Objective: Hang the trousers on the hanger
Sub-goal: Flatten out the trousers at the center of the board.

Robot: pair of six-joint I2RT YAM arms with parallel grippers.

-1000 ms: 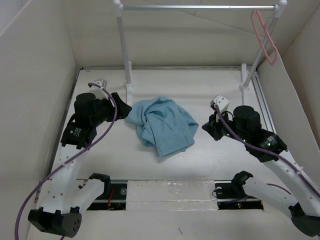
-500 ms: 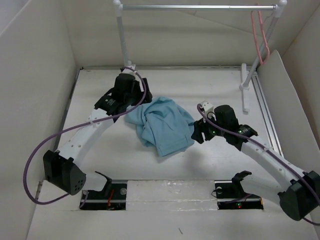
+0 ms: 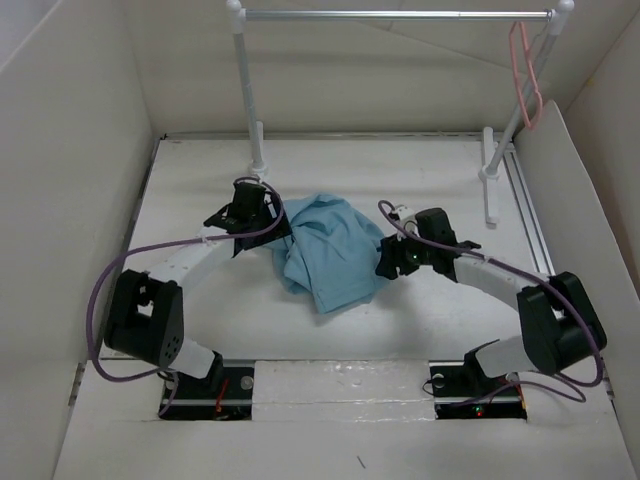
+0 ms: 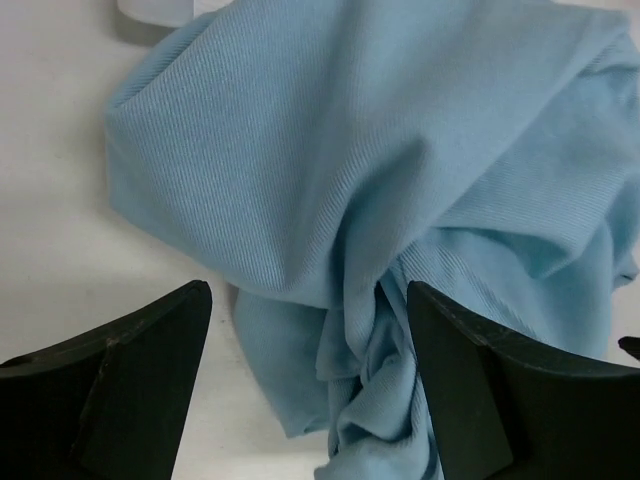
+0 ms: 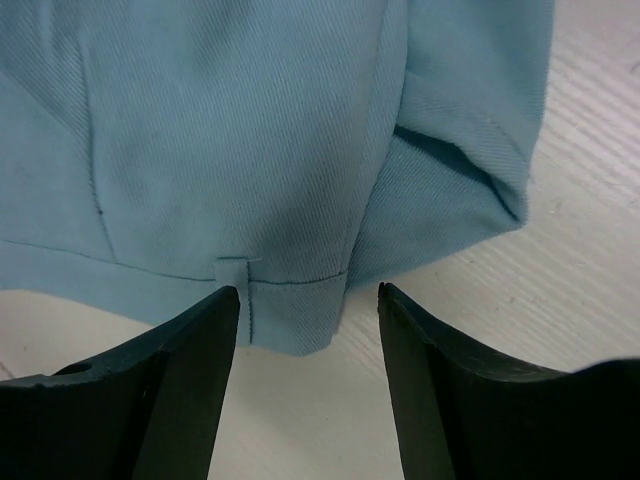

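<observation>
Trousers (image 5: 250,150) hem btwn parted R jaws

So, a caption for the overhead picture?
Open left gripper and right gripper flank crumpled trousers; hanger hangs on the rail.

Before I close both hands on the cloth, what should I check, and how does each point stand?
1. Left hand open, straddling a bunched fold of the trousers: ok.
2. Right hand open, with a stitched edge of the trousers just ahead of it: ok.
3. Trousers spread flat: not ok, crumpled in a heap.
4. Hanger on the rail, at its right end: ok.
5. Both hands at the waistband: cannot tell.
</observation>
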